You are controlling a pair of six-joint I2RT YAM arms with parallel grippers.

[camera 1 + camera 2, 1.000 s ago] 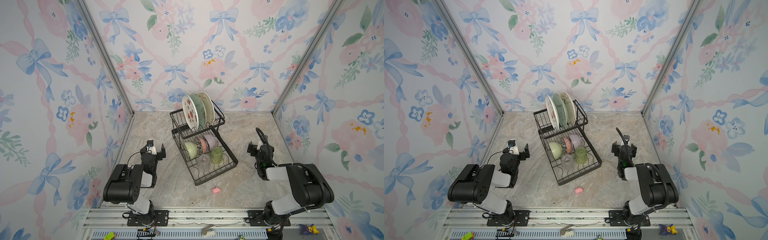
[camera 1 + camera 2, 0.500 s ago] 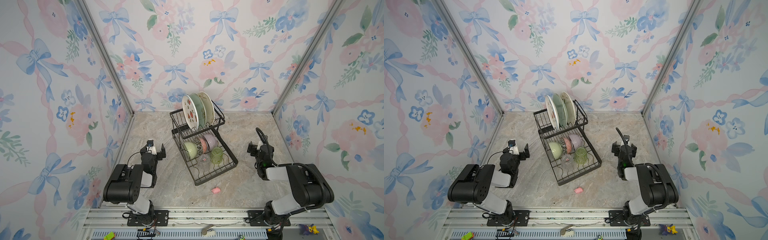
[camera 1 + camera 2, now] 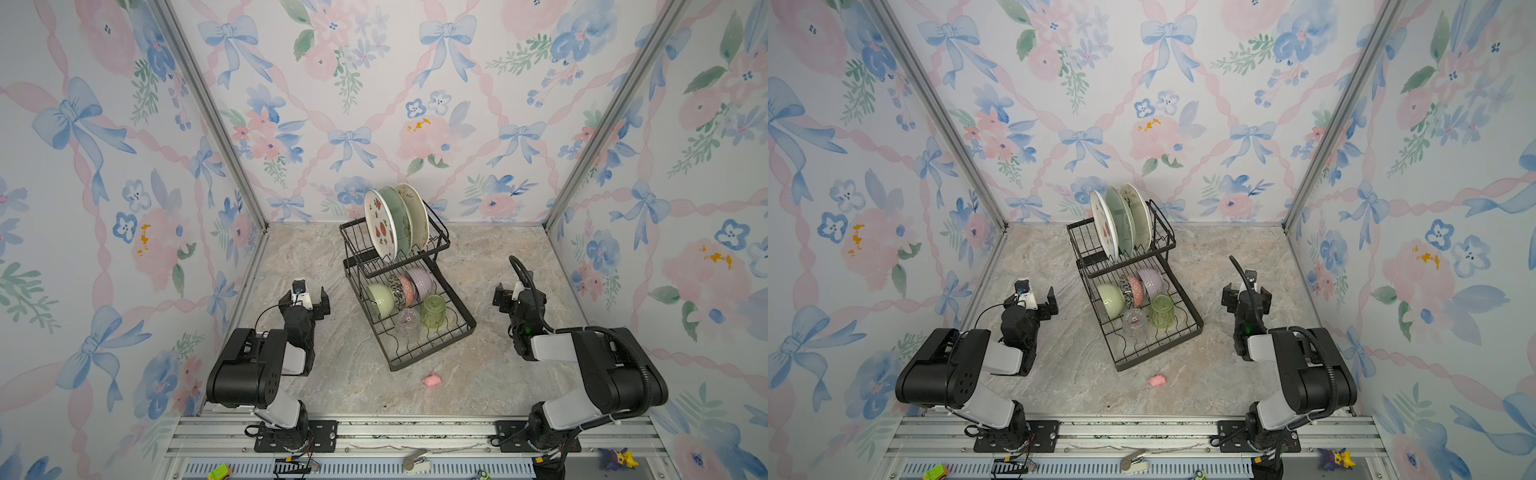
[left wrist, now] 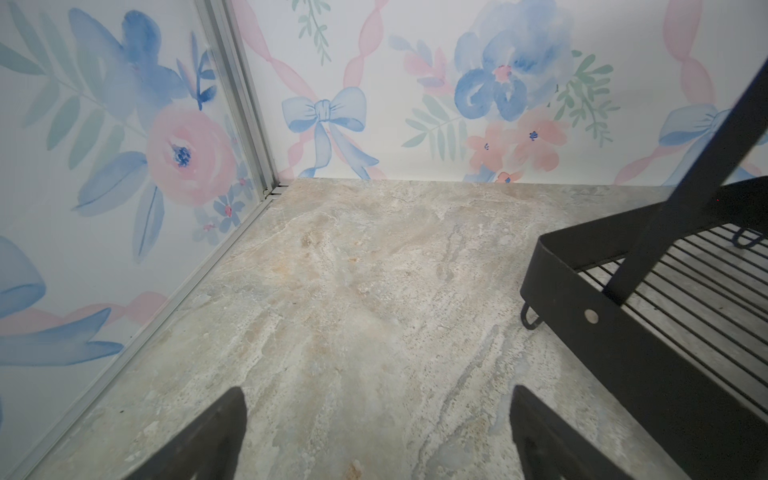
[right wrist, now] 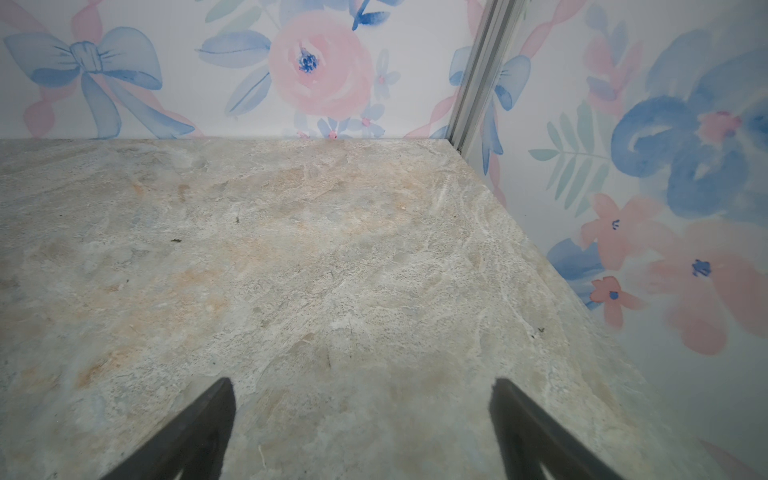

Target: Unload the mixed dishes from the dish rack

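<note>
Left gripper, right gripper: jaws spread wide; black wire dish rack on veined marble-look tabletop

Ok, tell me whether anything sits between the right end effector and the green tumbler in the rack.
Only the dish rack's low side rail. Otherwise bare table lies between the open right end effector and the green tumbler, which stands at the lower tier's near edge; the clear glass is beyond it.
</note>
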